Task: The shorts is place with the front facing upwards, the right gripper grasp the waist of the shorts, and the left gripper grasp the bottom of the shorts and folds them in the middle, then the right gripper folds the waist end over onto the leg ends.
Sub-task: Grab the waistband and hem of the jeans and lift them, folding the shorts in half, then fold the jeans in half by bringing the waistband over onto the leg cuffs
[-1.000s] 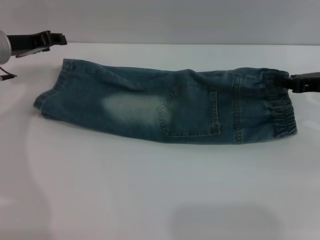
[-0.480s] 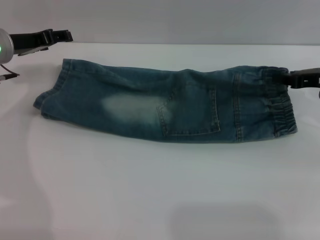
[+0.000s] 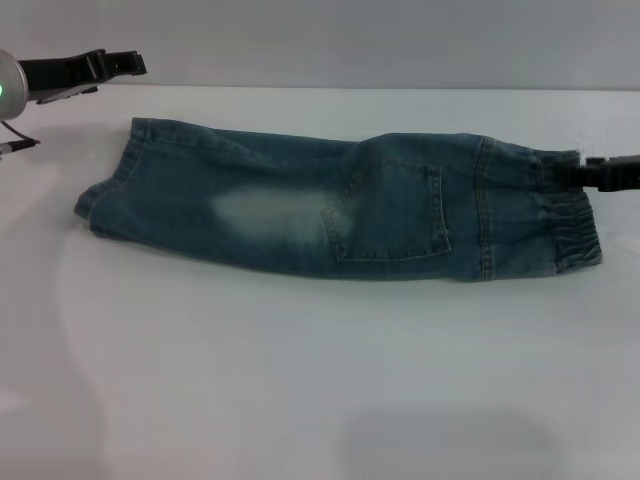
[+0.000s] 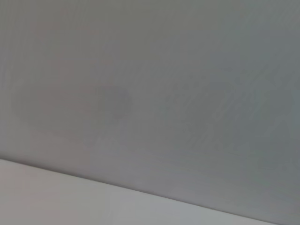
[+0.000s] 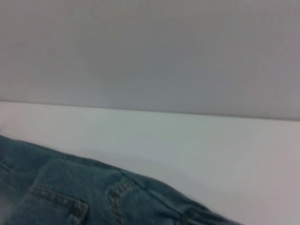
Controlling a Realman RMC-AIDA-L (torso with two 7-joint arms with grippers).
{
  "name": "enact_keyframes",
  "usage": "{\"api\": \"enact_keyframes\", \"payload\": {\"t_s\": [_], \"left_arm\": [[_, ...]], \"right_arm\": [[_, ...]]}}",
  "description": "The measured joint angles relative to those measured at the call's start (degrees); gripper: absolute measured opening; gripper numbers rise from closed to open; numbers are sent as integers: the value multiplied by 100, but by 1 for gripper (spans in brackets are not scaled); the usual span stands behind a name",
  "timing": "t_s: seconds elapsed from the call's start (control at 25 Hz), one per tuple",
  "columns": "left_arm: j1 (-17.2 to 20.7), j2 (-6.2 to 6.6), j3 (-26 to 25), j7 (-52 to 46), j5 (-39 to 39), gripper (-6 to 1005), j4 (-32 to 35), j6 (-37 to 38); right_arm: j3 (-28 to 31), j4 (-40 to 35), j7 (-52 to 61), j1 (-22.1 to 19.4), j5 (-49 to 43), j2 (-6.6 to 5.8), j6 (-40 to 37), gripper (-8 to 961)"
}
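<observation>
The right gripper (image 3: 578, 172) comes in from the right side of the head view. It lies flat and low, and it points toward the middle of the table (image 3: 300, 380). Its black tip sits on the far corner of the waist of the shorts (image 3: 565, 215), where the cloth is puckered. It looks pinched on that corner, but I cannot tell for sure if the fingers are tight on it.

The left gripper (image 3: 120, 64) is up in the far left corner of the head view. It sticks out sideways from its silver arm (image 3: 8, 88), which has a small green light. It is off the cloth, past the far corner of the leg ends (image 3: 105, 190). I cannot tell if its fingers are wide or narrow.

The shorts (image 3: 340, 205) lie flat across the table, folded long and thin. The leg ends are on the left and the waist is on the right. A back pocket (image 3: 390, 215) faces up near the middle. A pale faded patch (image 3: 265, 212) is just left of the pocket.

The right wrist view shows a bit of the blue denim with a pocket seam, the white table, and a grey wall (image 5: 150, 51) behind. The left wrist view shows only the grey wall and a strip of the table.
</observation>
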Motion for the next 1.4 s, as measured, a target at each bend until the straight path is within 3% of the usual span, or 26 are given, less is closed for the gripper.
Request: {"api": "enact_keyframes", "payload": {"t_s": [0.28,0.52,0.72,0.96,1.4], "left_arm": [[0,-3,0,0,-34,820,-1,-28],[55,-15,11,62,-207,819,86,-31],[71,-23,5,207,-388,819,90,-19],[101,-41,35,485,-770,819,125,5],[61,-89,44,650,-905,818,149,15]], "right_arm": [[45,-83,183,-22,-235,-2,64,508],[57,-842,317,-110,74,86,-406,540],[-132,-897,227,13,502,120,-541,540],[-490,-434,-82,299,562,342,-493,540],[-674,-156,-130,111,561,412,-88,539]]}}
